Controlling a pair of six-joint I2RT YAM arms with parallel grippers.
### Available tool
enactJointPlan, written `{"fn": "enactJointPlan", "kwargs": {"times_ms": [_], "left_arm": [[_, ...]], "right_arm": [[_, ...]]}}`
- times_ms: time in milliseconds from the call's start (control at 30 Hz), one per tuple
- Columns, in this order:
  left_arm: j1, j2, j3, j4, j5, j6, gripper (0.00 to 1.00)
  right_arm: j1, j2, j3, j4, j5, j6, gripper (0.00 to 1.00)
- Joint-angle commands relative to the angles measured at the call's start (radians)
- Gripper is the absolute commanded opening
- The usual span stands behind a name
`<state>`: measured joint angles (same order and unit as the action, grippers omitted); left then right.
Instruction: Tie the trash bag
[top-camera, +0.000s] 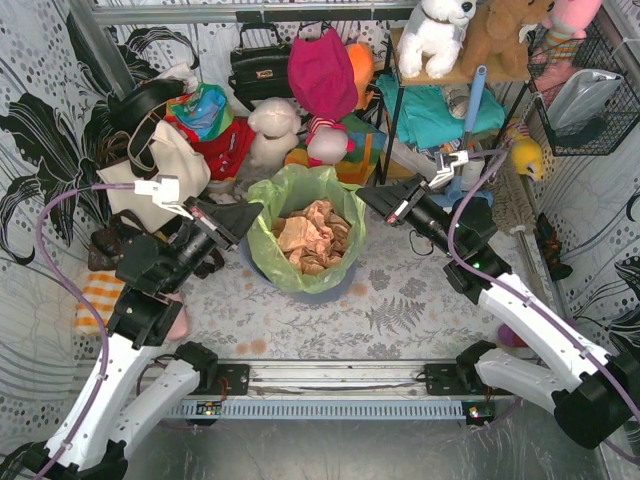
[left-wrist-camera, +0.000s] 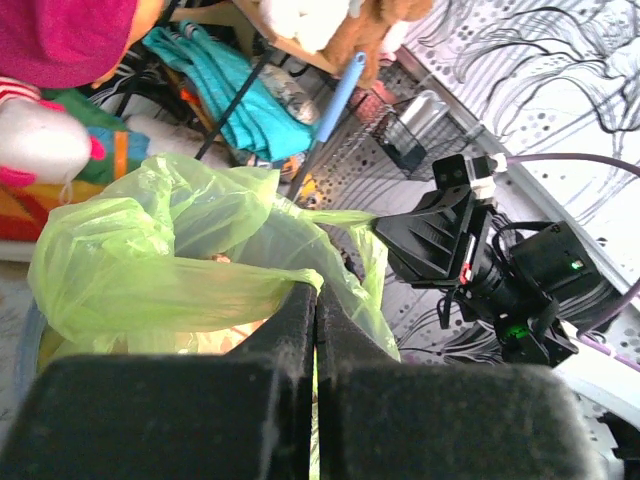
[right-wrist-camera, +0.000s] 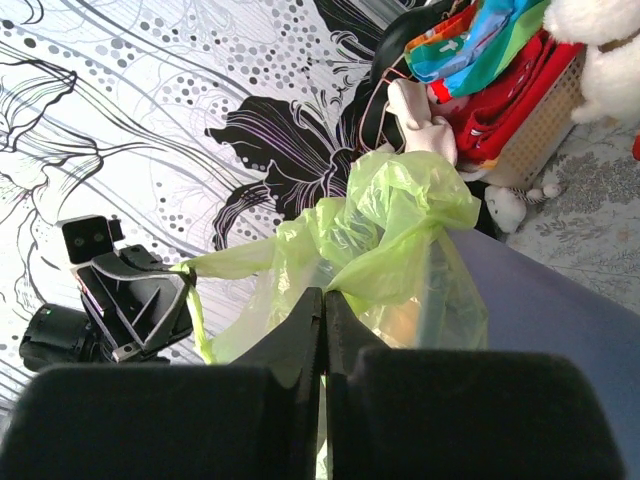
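The trash bag (top-camera: 300, 205) is thin light-green plastic lining a round blue-grey bin (top-camera: 300, 288), with crumpled brown paper (top-camera: 312, 238) inside. My left gripper (top-camera: 255, 212) is at the bag's left rim, shut on a pinch of green plastic (left-wrist-camera: 250, 290). My right gripper (top-camera: 362, 192) is at the bag's right rim, shut on the plastic (right-wrist-camera: 395, 270) too. In the left wrist view the right gripper (left-wrist-camera: 385, 232) shows across the bag; in the right wrist view the left gripper (right-wrist-camera: 185, 275) holds a stretched strip of bag.
A cream tote bag (top-camera: 160, 165) stands left of the bin. Plush toys (top-camera: 275, 130), a black handbag (top-camera: 258, 65) and a magenta cloth (top-camera: 322, 70) crowd the back. A metal shelf rack (top-camera: 440, 110) is at the back right, a wire basket (top-camera: 585, 95) on the right wall.
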<state>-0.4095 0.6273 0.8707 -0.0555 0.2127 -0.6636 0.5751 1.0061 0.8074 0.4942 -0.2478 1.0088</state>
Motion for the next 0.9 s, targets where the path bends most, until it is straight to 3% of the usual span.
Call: {"fn": "enactJointPlan", "kwargs": {"times_ms": [0, 300, 500, 867], "left_arm": [[0.003, -0.008, 0.033, 0.144, 0.080, -0.024, 0.00], [0.003, 0.035, 0.090, 0.070, 0.098, -0.063, 0.00], [0.003, 0.001, 0.025, -0.016, 0.126, -0.074, 0.00], [0.004, -0.012, -0.022, -0.053, 0.524, -0.114, 0.00]], "right_arm": [[0.005, -0.071, 0.053, -0.018, 0.011, -0.015, 0.00], [0.006, -0.145, 0.054, -0.291, 0.094, -0.005, 0.00], [0.007, -0.217, 0.013, -0.531, 0.103, 0.000, 0.00], [0.006, -0.385, -0.086, -0.773, 0.112, 0.028, 0.00]]}}
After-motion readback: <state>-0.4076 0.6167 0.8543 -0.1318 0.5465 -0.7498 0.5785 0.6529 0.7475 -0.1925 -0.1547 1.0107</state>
